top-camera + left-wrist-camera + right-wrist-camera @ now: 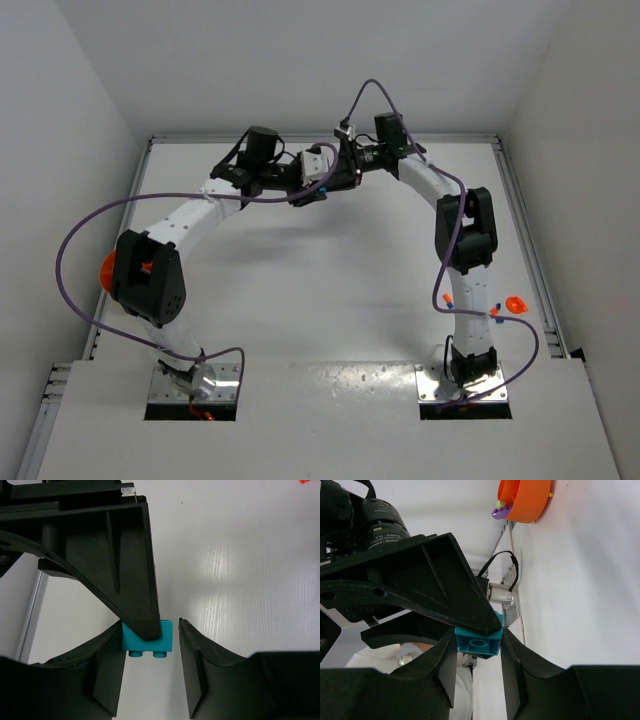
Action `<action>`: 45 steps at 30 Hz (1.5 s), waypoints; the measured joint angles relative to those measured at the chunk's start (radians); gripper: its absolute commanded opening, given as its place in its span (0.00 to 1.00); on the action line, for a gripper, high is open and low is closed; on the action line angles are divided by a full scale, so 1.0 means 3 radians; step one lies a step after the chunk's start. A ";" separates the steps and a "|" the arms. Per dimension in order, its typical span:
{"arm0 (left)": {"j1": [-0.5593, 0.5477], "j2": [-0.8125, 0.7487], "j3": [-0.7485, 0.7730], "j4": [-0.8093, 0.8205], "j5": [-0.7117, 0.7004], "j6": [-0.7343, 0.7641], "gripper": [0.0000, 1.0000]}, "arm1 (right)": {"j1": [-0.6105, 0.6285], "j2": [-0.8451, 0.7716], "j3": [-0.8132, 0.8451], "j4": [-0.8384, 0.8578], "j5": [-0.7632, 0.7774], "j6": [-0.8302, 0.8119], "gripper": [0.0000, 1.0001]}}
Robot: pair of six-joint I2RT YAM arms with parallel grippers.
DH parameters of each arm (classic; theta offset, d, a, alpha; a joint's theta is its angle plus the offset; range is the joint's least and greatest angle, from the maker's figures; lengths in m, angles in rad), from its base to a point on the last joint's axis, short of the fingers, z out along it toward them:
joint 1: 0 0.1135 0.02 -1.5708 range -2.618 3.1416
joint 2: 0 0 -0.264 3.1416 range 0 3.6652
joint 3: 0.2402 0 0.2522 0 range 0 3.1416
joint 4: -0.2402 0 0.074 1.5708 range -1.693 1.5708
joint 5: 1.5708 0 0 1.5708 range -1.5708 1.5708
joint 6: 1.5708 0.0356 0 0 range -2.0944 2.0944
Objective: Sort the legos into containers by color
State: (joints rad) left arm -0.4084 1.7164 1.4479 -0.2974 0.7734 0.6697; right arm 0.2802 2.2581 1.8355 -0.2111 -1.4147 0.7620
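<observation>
White desk [330,290] lies beneath both arms. Above its far side the right tool [477,639] is clenched on the teal lego brick [476,645]. The left tool [150,630] brackets it, released, with one finger not touching. If the right tool lets go early, the brick could drop, well apart from the orange bowl [530,505].

Both white-and-black arms, left arm [185,222] and right arm [432,185], arch toward the far middle, wrists meeting. The right gripper [478,642] clamps a teal-blue plastic lego brick [476,647]. The left gripper [150,647] straddles it, with 1 finger [192,650] clear.
</observation>
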 measured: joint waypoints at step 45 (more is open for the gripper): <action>0.1972 -0.0113 0.0243 -0.1399 -0.2692 -0.2949 0.00 | -0.0724 -0.1339 -0.0741 -0.1953 0.3816 -0.3120 0.77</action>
State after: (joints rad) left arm 0.1833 1.6825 1.5208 -0.7170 -0.0341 -0.2150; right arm 0.0631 1.8565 1.6131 -0.7971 -0.2699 -0.1741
